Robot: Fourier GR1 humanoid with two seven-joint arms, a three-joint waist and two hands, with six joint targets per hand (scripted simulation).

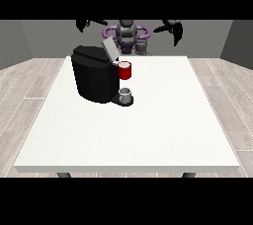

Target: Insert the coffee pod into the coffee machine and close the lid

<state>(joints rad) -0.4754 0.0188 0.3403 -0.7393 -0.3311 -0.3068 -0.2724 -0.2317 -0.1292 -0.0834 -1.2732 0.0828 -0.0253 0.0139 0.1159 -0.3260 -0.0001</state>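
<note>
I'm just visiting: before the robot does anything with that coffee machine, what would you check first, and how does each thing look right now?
1. Lid open: ok, it stands tilted up on the machine.
2. Pod in view: cannot tell; a red piece sits at the machine's front, but I cannot say it is the pod.
3. Cup under the spout: ok, it sits on the machine's base.
4. Hands away from the machine: ok, the hand at the view's left and the hand at the view's right are both raised by the robot.
5. Either hand holding something: no, both are empty.
</note>
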